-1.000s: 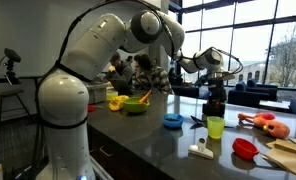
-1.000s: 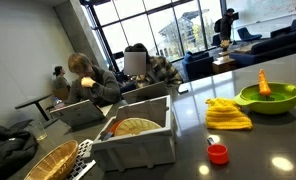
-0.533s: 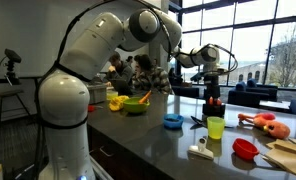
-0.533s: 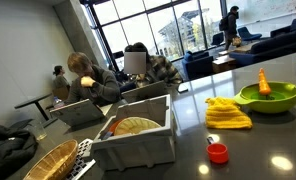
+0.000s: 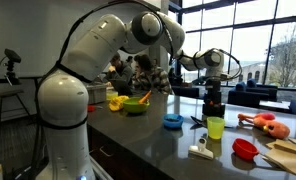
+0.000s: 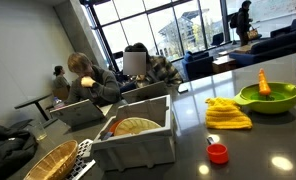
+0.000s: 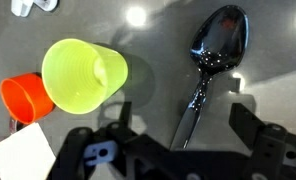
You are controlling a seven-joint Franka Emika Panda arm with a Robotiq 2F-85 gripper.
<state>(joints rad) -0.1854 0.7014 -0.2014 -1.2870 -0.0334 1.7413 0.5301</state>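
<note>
Countertop (image 7: pixel 158 40) bears spoon (image 7: pixel 216 48), green cup (image 7: pixel 83 72) under spread claw (image 7: pixel 173 152).

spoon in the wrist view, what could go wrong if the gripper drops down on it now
The spoon lies flat on the glossy counter, so the open gripper may slip off its thin handle. The yellow-green cup stands close by; a finger could knock it toward the orange cup.

An exterior cam sits behind the arm (image 5: pixel 88 50), looking along the surface (image 5: pixel 148 135); an exterior cam sits low at its edge. Both catch the bowl (image 6: pixel 269 97). Wrist cam's straight down, close on the cup (image 7: pixel 83 75).
</note>
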